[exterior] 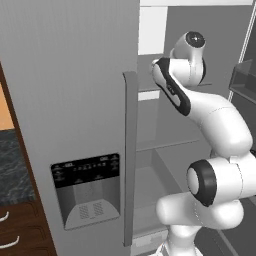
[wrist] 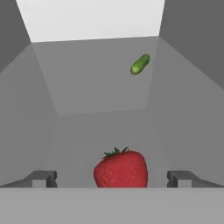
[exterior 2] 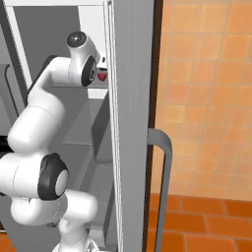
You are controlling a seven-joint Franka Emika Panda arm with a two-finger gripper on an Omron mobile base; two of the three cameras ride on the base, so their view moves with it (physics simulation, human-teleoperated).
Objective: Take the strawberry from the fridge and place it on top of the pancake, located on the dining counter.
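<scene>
The strawberry (wrist: 121, 169), bright red with a green top, lies on a grey shelf inside the fridge (exterior: 75, 100), whose right door stands swung open. My gripper (wrist: 113, 179) is open, one fingertip on each side of the fruit, neither touching it. From the right base view the strawberry (exterior 2: 102, 76) shows as a small red spot just beyond my wrist on an upper shelf. The dining counter and the pancake are out of view.
A small olive-green item (wrist: 140, 64) lies farther back on the same shelf. The shut left door carries a black dispenser panel (exterior: 87, 187) and a long handle (exterior: 130, 150). The open door's edge (exterior 2: 130, 123) stands close on my right, before an orange tiled wall (exterior 2: 206, 98).
</scene>
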